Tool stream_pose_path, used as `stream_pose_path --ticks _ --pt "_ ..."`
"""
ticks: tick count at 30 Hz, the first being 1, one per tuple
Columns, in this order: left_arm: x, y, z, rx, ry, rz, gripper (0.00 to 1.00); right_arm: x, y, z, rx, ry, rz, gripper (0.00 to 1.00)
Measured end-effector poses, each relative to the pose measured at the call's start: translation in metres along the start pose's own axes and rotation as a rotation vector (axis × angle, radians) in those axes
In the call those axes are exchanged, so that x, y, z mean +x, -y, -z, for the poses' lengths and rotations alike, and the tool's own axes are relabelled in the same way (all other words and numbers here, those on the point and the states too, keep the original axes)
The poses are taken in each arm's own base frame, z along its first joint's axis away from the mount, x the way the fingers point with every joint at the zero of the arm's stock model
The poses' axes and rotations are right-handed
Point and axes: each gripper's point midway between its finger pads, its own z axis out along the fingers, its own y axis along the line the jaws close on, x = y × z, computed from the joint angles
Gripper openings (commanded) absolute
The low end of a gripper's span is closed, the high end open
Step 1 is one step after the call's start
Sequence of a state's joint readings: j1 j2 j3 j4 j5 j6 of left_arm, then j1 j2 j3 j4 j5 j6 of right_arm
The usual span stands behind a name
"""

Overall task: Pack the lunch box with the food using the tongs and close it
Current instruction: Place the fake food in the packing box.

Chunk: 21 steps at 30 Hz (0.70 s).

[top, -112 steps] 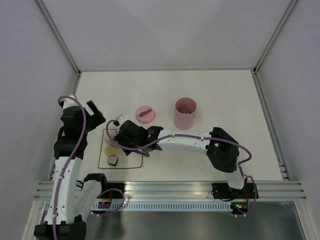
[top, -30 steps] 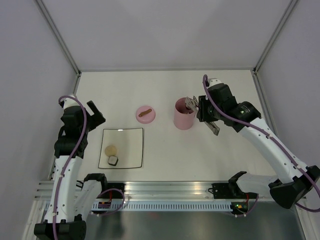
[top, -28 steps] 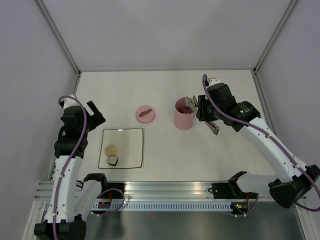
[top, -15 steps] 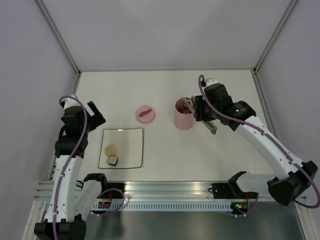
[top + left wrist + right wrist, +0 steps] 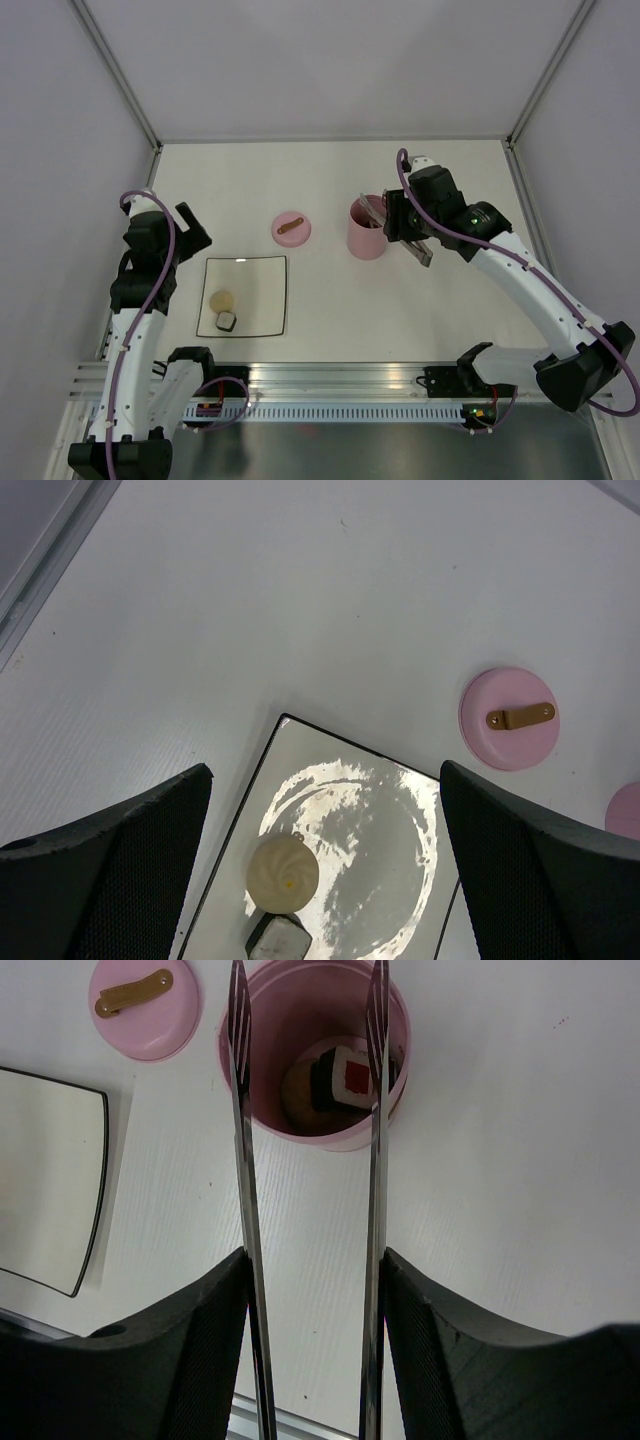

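The right hand (image 5: pixel 313 1262) pinches the tongs (image 5: pixel 241 1160), tips apart over the box (image 5: pixel 300 1132) at upper centre, a roll (image 5: pixel 350 1074) inside. The left hand (image 5: pixel 325 770) is spread wide above the plate (image 5: pixel 400 815).

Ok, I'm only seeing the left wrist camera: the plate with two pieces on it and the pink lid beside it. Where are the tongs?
Observer: The right claw holds the tongs over the lunch box, which stands to the right of the lid in the top view.
Operator: Anything in the box?
Observer: Yes, a red-centred roll lies inside it.
Operator: Are the tongs carrying anything?
Observer: No. Their two arms stand apart across the box's mouth, with nothing pinched between them.
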<state>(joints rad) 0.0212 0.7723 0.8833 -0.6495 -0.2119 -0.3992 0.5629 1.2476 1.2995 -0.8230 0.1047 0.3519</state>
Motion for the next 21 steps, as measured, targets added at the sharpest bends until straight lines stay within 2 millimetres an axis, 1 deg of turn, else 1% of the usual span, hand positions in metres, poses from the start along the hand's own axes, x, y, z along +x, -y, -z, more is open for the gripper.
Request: stream_pose_path --ticks 4,8,12,15,17,19,20,21 --pt "0.0 0.0 0.0 0.0 0.0 0.0 1.0 -0.004 -0.006 0.003 -0.03 0.007 0.0 0.59" --pt "0.0 0.0 0.0 0.0 0.0 0.0 1.0 -0.018 -0.018 0.01 -0.084 0.035 0.009 0.57" --pt "0.0 0.0 0.0 0.0 0.0 0.0 1.0 -0.034 -0.038 0.013 -0.15 0.06 0.041 0.56" --pt "0.0 0.0 0.0 0.0 0.0 0.0 1.0 -0.043 -0.064 0.013 -0.209 0.076 0.093 0.56" --pt "0.0 0.0 0.0 -0.001 0.001 0.0 1.0 -0.044 -0.09 0.01 -0.264 0.079 0.141 0.55" --pt "-0.001 -0.001 0.0 -0.007 0.003 0.0 1.0 -0.035 -0.119 0.004 -0.324 0.065 0.193 0.55" --pt "-0.001 -0.003 0.0 -0.014 0.007 0.0 1.0 -0.028 -0.133 0.0 -0.351 0.05 0.22 0.54" --pt "-0.001 -0.003 0.0 -0.017 0.008 0.0 1.0 -0.022 -0.142 -0.004 -0.369 0.038 0.238 0.54"
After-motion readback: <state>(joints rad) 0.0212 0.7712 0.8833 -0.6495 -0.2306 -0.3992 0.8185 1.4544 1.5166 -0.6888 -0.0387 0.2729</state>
